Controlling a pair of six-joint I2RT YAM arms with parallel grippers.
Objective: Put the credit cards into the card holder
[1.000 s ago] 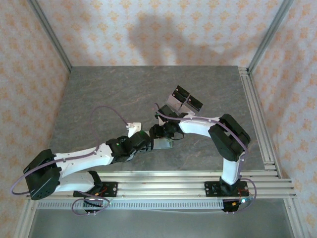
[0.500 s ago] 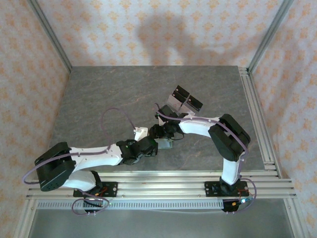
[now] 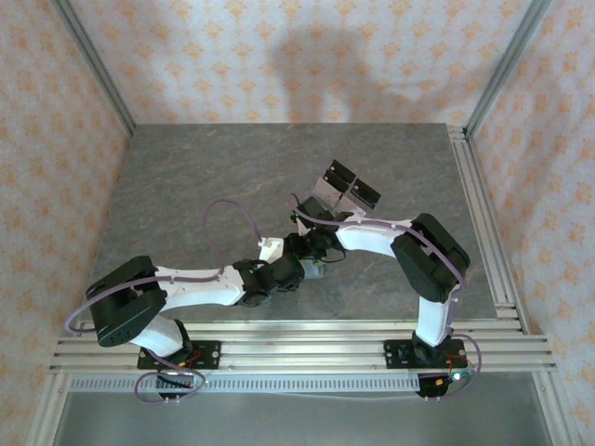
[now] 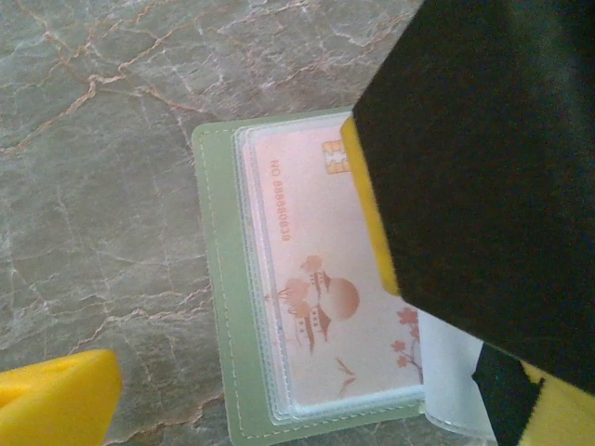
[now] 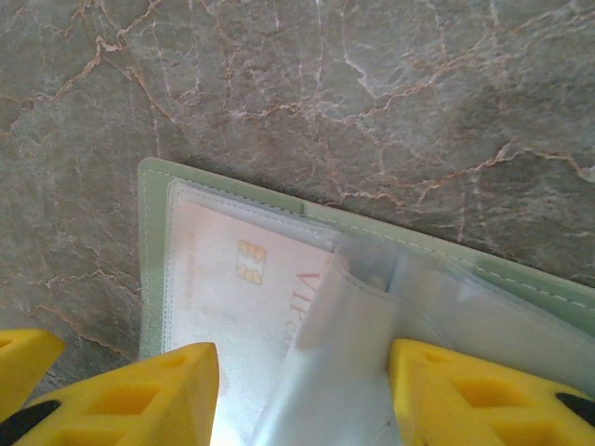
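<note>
Left pincer [image 4: 307, 409] spread wide above open card holder [image 4: 216, 279] on counter [image 4: 112, 186]; pink credit card [image 4: 325, 288] sits in clear sleeve [image 4: 253, 232] directly beneath. Right pincer [image 5: 311, 400] also apart, straddling raised sleeve flap [image 5: 344, 353].

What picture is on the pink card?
The card shows reddish trees, a sun and blossoms; clearest in left wrist view.

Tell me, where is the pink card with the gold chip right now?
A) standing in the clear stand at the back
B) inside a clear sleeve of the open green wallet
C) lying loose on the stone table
B: the pink card sits behind a clear sleeve inside the open green wallet.
</note>
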